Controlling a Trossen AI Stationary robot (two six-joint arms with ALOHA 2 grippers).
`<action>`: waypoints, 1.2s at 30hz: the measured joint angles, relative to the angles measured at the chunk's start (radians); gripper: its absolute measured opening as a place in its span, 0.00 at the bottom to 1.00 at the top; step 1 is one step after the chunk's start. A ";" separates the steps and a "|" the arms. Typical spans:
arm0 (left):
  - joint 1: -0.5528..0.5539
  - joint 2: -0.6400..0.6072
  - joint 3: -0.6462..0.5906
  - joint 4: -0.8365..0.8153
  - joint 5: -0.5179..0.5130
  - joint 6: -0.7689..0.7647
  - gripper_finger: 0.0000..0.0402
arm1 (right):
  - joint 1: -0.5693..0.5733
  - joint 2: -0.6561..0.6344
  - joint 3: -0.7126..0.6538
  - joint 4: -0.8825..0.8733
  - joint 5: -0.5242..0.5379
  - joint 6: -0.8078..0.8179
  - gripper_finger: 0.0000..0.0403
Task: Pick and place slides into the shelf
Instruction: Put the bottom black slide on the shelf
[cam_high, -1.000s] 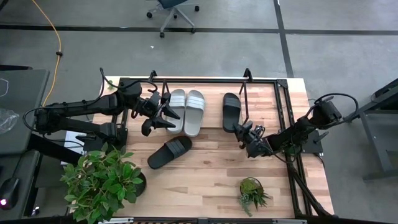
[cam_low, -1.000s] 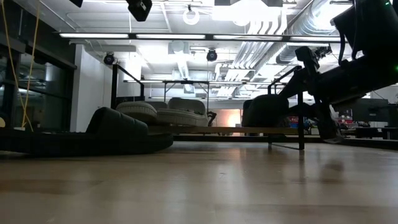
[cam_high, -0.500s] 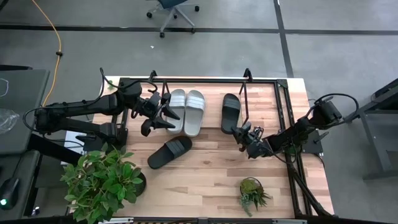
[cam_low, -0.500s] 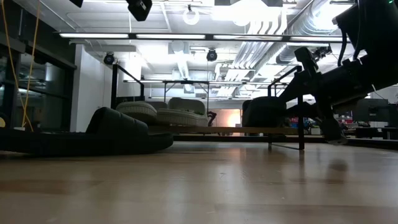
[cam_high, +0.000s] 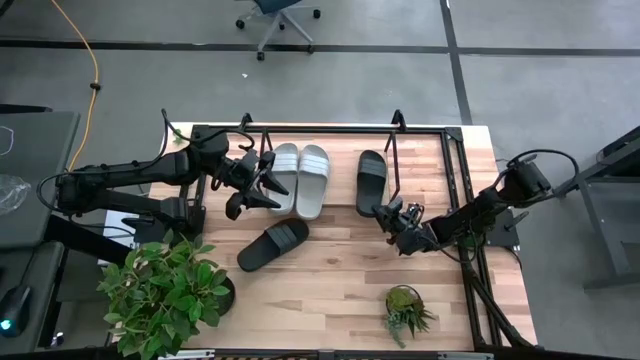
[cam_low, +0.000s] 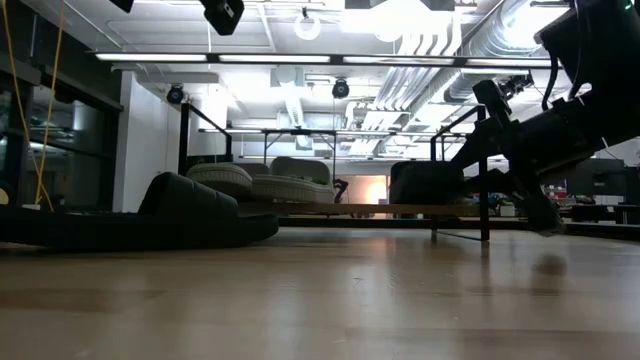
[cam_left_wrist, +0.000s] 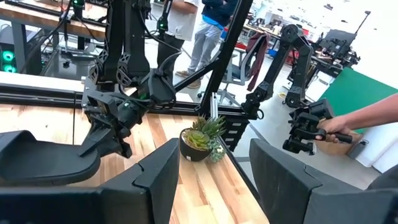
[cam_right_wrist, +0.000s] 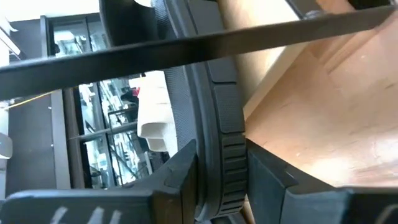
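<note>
The shelf (cam_high: 320, 128), black tubing over a wood base, stands along the table's far side. A light grey pair of slides (cam_high: 300, 180) lies in it, soles down. One black slide (cam_high: 371, 178) lies to their right in the shelf, and my right gripper (cam_high: 387, 213) is shut on its near end. The other black slide (cam_high: 273, 245) lies flat on the table in front of the shelf. My left gripper (cam_high: 262, 184) hovers open above the grey pair's left edge, nothing between its fingers (cam_left_wrist: 165, 180). My right gripper pinches the black slide's sole at its near end (cam_right_wrist: 219, 149) between its two fingers (cam_right_wrist: 180, 171). It comes from the table's near right, slanting a little downward. The slide lies along the shelf's depth, and its far part looks to rest on the shelf's wood base (cam_low: 350, 209).
A shelf upright (cam_high: 393, 160) stands right beside the held slide. A big leafy plant (cam_high: 165, 290) fills the near left corner and a small potted succulent (cam_high: 405, 308) sits at the near right. Bare wood lies between them. A person's hand (cam_left_wrist: 329, 127) shows beyond the table.
My right gripper's wrist has tipped a little, and its fingertips have swung toward the near left, closer onto the near end of the black slide in the shelf. That slide's near end has shifted a little the same way; the other slides lie where they were.
</note>
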 joint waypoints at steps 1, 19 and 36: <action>0.000 0.000 0.000 0.000 0.000 0.000 0.46 | 0.000 -0.013 0.000 -0.018 0.000 0.000 0.25; 0.000 0.000 0.000 0.001 0.000 0.027 0.46 | -0.007 -0.330 0.000 -0.450 -0.089 0.000 0.29; 0.000 0.000 0.000 0.001 -0.004 0.027 0.46 | -0.014 -0.330 0.000 -0.456 -0.174 -0.019 0.41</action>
